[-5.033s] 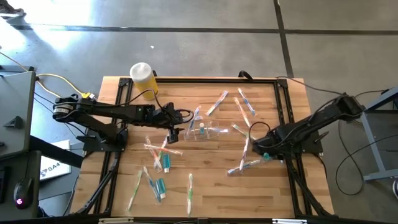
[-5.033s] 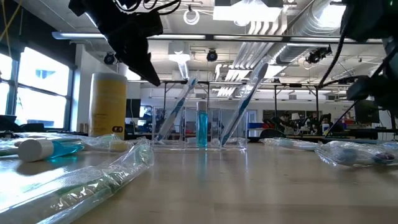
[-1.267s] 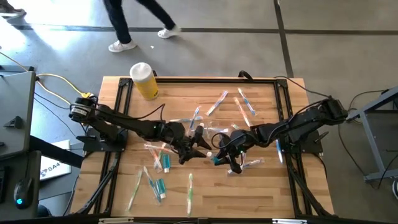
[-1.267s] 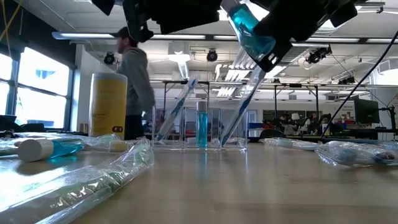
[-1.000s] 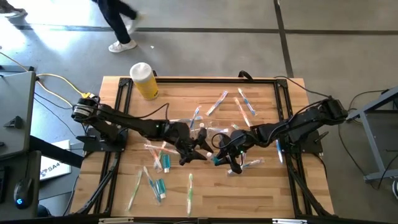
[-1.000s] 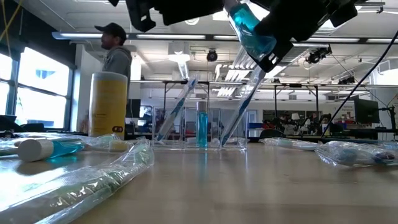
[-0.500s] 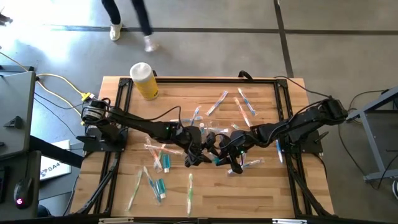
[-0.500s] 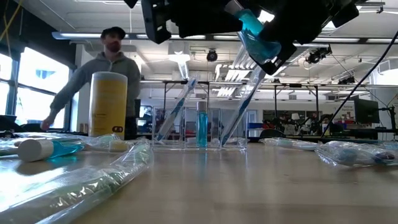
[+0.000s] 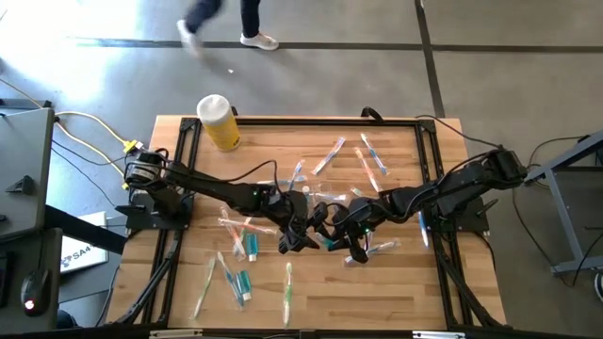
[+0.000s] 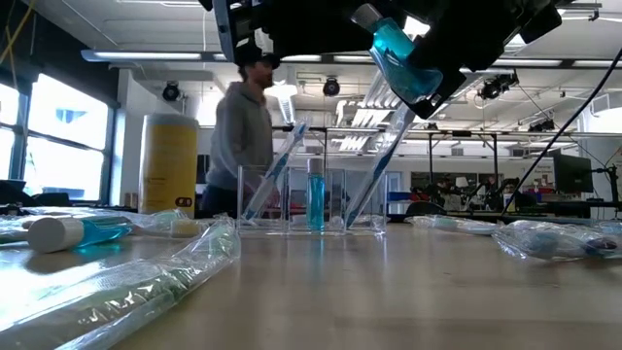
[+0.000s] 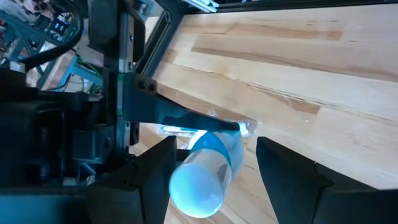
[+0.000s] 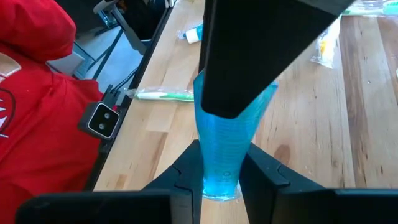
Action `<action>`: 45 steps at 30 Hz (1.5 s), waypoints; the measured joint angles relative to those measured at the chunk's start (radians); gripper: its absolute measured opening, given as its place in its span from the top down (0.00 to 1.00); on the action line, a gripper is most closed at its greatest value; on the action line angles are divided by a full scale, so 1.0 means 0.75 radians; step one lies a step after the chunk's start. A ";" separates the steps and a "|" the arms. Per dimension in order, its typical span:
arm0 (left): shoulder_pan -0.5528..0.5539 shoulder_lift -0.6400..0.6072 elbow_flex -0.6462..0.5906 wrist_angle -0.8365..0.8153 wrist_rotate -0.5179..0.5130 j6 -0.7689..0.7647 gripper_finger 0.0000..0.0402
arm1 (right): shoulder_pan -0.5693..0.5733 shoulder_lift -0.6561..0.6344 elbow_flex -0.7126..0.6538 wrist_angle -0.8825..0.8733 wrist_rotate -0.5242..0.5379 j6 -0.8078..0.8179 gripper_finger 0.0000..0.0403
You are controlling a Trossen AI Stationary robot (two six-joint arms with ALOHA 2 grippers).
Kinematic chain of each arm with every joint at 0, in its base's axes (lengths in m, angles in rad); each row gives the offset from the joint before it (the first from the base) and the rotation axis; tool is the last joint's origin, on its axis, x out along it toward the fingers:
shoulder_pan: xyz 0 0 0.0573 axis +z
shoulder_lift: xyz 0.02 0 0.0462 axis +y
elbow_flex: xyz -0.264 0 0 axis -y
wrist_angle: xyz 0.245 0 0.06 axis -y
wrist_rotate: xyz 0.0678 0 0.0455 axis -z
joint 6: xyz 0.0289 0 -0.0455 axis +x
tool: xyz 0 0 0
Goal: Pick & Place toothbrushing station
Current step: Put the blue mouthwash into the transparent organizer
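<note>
A teal tube [image 10: 400, 53] with a white end is held aloft, tilted; the clear container [image 10: 309, 199] (two brushes leaning inside) stands mid-surface — wrapped toothbrushes [image 9: 288, 287] are scattered around.

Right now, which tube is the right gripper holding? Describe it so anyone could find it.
Start at the wooden table, mid-table where both arms meet. The right gripper is shut on a teal tube, lifted off the table. Unlike the tubes lying flat, it hangs in the air.
</note>
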 joint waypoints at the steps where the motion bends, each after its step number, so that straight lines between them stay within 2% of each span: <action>1: 0.000 0.000 0.000 0.000 0.000 0.000 0.47 | 0.000 0.000 0.000 0.000 0.000 0.000 0.83; 8: 0.000 0.018 0.000 0.019 -0.002 0.011 0.48 | 0.000 0.000 0.000 0.000 -0.001 0.002 0.83; 11: 0.001 0.020 -0.002 0.022 -0.006 0.014 0.54 | 0.000 0.002 0.000 0.000 -0.001 0.002 0.83; 19: 0.000 0.019 -0.002 0.021 0.005 0.031 0.77 | 0.000 0.003 0.001 -0.006 -0.017 0.002 0.83; 25: 0.000 0.019 -0.002 0.015 0.003 0.038 0.78 | 0.001 0.003 0.001 -0.006 0.006 0.002 0.82; 29: 0.000 0.019 -0.002 0.003 -0.005 0.038 0.78 | 0.001 -0.001 0.001 -0.015 0.066 0.003 0.72; 35: -0.001 0.018 -0.002 -0.012 -0.101 -0.038 0.78 | -0.002 -0.053 0.004 -0.036 0.130 0.008 0.47; 38: -0.005 0.012 -0.002 -0.030 -0.136 -0.094 0.78 | -0.001 -0.096 0.003 -0.131 0.131 0.003 0.35; 41: -0.020 -0.027 0.009 -0.133 -0.263 -0.189 0.78 | -0.009 -0.149 0.004 -0.235 0.218 0.060 0.28; 45: -0.037 -0.070 0.112 -0.432 -0.466 -0.429 0.78 | -0.019 -0.198 0.003 -0.423 0.363 0.095 0.25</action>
